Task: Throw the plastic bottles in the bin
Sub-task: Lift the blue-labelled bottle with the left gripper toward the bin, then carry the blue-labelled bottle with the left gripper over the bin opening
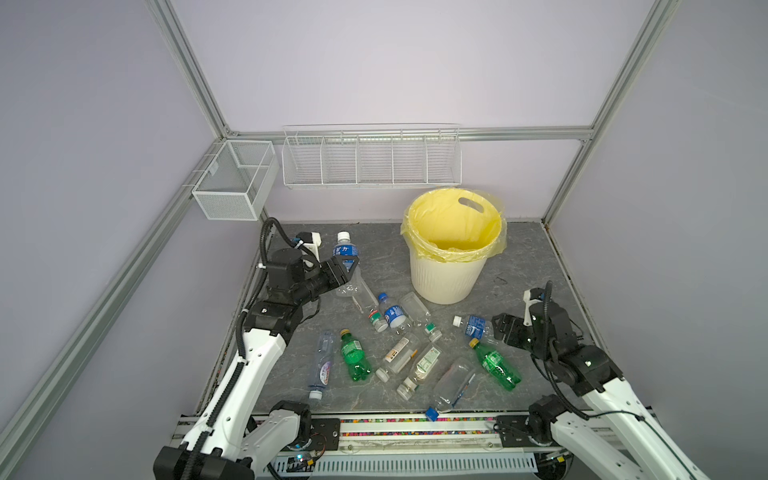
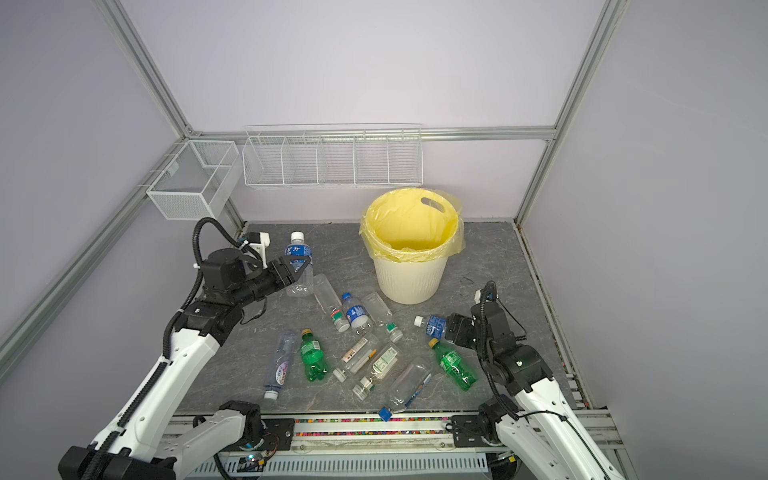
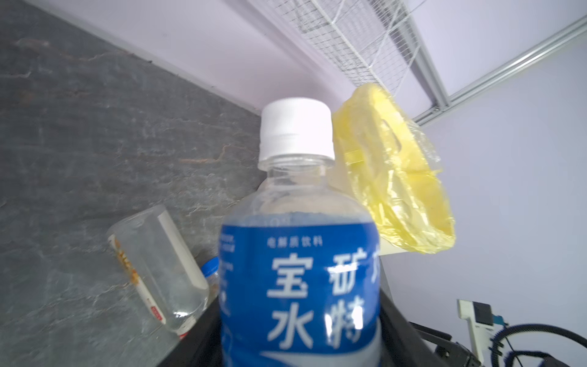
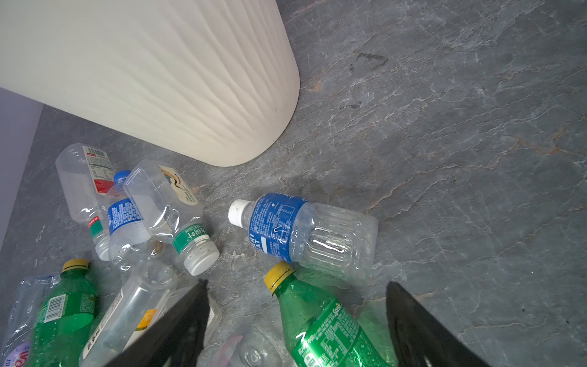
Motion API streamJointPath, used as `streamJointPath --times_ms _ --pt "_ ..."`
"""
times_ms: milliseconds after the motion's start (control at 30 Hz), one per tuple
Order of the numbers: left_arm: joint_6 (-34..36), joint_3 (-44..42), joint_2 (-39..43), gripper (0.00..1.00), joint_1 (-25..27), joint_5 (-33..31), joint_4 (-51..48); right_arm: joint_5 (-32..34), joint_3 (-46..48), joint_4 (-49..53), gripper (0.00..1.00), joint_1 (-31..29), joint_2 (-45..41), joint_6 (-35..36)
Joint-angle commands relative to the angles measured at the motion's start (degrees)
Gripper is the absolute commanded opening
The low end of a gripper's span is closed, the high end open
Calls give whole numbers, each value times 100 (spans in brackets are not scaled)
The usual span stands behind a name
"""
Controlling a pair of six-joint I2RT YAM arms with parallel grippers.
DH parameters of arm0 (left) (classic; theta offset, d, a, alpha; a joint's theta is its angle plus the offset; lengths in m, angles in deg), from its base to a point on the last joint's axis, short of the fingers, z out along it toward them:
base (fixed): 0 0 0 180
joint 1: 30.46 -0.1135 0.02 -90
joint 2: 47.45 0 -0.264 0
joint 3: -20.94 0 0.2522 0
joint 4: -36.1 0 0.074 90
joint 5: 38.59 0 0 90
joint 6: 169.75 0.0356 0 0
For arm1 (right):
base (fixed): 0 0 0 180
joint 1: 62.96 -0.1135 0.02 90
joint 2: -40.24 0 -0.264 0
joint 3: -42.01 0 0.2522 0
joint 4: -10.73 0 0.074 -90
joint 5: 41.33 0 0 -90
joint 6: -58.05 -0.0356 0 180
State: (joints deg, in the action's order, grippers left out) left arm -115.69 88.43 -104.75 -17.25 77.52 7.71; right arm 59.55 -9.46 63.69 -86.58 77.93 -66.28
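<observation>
The left tool [image 1: 347,269] grips the blue-labelled bottle [image 1: 345,250] across its middle, cap pointing at the back wall [image 1: 374,62], and the bin [image 1: 444,278] stands well off to its right across the table [image 1: 519,266], mouth upward, while the right tool [image 1: 503,328] hangs wide open just beside a second blue-labelled bottle [image 1: 473,326]

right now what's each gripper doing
left gripper: around the white-capped bottle, grip cannot be told
right gripper: open, holding nothing

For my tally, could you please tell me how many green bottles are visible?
2: the left green bottle lies left of centre in both top views; the right green bottle lies right of centre. None seems hidden.
</observation>
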Motion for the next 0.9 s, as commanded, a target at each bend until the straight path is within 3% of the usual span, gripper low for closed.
streamJointPath --times_ms 0,167,333,533,733,867 --pt "75 -228 224 60 71 376 809 -6 88 -183 88 26 1 -57" --pt "104 -656 385 62 458 352 1343 -3 140 -294 88 19 27 -74" --pt "343 -1202 622 65 1176 -320 1832 -1 151 -311 88 27 78 -57" --pt "-22 -1960 755 65 1745 -999 2925 60 143 -295 88 27 79 7" --pt "164 -1594 551 66 2089 -1369 2575 66 149 -259 88 26 63 60" --pt "314 -515 -127 66 2174 -1419 1945 129 187 -237 88 19 9 67"
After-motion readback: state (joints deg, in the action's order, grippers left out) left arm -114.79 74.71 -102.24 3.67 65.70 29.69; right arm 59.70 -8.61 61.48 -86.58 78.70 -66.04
